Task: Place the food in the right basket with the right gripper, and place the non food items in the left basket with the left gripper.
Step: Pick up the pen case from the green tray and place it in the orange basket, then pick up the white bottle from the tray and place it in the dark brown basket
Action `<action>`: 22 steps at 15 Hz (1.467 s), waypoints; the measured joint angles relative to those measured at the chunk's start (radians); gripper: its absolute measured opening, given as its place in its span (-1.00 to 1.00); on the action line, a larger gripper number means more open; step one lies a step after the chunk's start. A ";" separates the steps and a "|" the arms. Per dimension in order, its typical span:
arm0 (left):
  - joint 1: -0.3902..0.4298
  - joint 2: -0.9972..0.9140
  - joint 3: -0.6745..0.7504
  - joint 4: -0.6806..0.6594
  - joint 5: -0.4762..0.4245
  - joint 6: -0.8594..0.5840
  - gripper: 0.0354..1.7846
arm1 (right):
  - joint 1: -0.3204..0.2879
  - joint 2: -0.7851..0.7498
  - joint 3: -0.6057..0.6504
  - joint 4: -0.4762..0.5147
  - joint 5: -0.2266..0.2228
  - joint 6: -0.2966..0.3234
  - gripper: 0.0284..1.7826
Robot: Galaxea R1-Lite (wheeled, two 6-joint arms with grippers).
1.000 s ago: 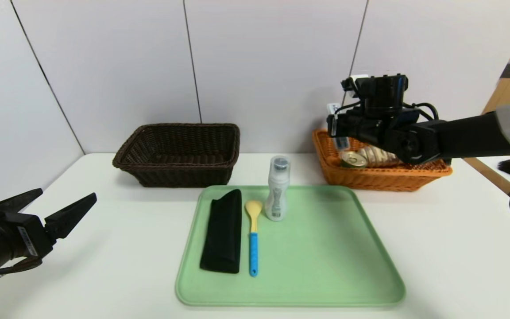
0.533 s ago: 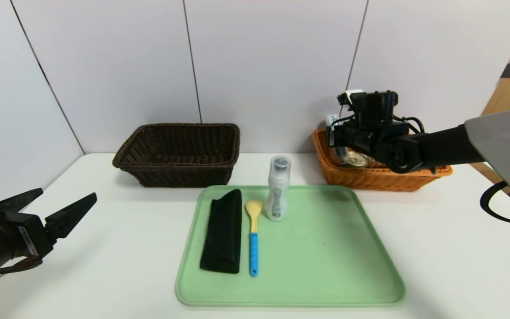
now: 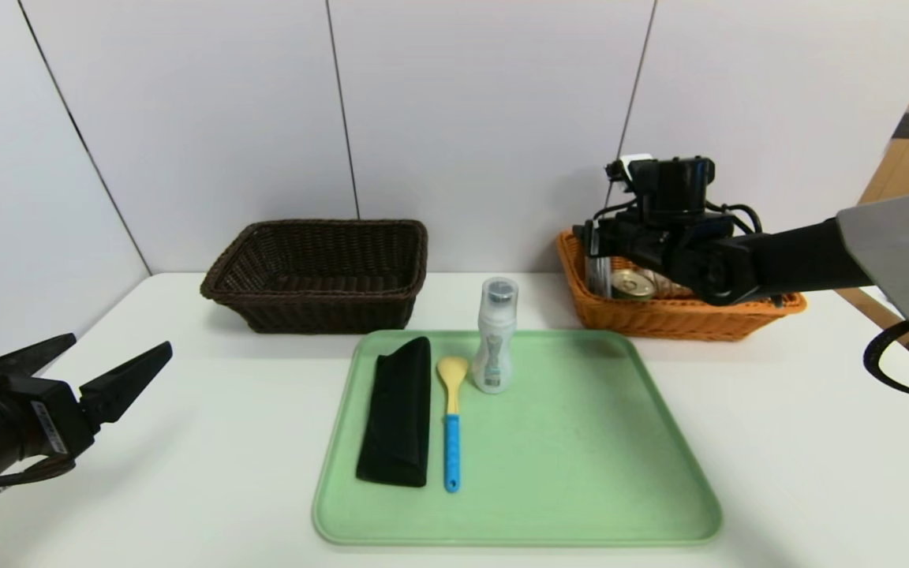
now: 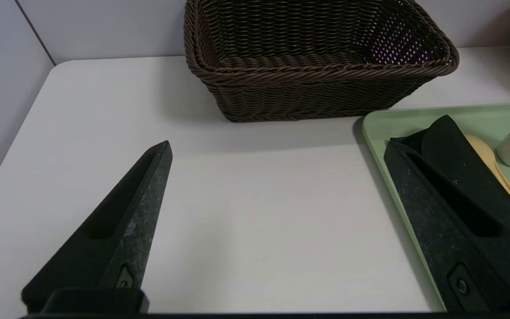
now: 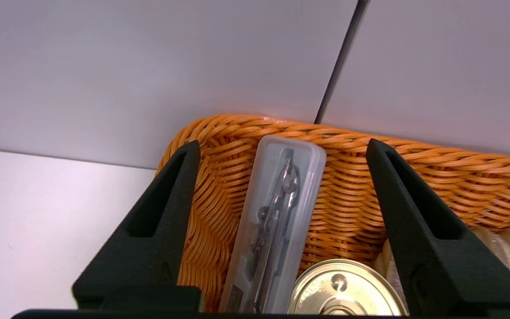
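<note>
Right gripper (image 5: 281, 177) hangs over the orange basket (image 3: 644, 319) at the table's (image 3: 817, 442) two o'clock, jaws spread wide with nothing between them; a clear plastic case (image 5: 277, 221) holding a metal compass leans upright against the basket's corner beside a gold-lidded can (image 5: 345, 290). Left gripper (image 3: 103, 367), fully open and empty, waits at eight o'clock. What remains lies on the green tray (image 3: 581, 473): a black pouch (image 3: 399, 410) and a yellow spoon (image 3: 450, 418), long axes running twelve to six, and an upright bottle (image 3: 495, 335). The pouch lies nearest the left arm, with the brown basket (image 3: 320, 272) beyond at eleven o'clock.
</note>
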 joint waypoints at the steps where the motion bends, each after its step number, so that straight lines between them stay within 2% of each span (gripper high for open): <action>1: 0.000 0.000 -0.001 -0.001 0.000 0.000 0.89 | 0.001 -0.013 0.001 0.000 0.000 -0.001 0.52; 3: 0.000 0.000 -0.001 -0.001 0.000 0.000 0.89 | 0.015 -0.058 0.007 0.000 -0.001 -0.001 0.61; 6: 0.000 0.000 -0.002 0.001 0.000 0.000 0.89 | 0.074 -0.154 0.081 -0.033 -0.030 0.003 0.70; 9: 0.000 0.002 -0.005 0.001 0.000 0.002 0.89 | 0.118 -0.243 0.225 -0.194 -0.020 0.003 0.77; 13: 0.000 0.004 -0.006 0.002 -0.001 0.002 0.89 | 0.135 -0.332 0.530 -0.409 0.059 0.003 0.83; 18: 0.000 0.006 -0.003 0.003 -0.001 0.002 0.89 | 0.135 -0.375 0.886 -0.857 0.246 0.007 0.87; 19: 0.000 0.006 -0.001 0.003 -0.001 0.002 0.89 | 0.137 -0.377 0.936 -0.907 0.266 0.006 0.88; 22: 0.000 0.006 0.003 0.003 -0.001 0.002 0.89 | 0.159 -0.374 1.016 -0.942 0.279 0.008 0.89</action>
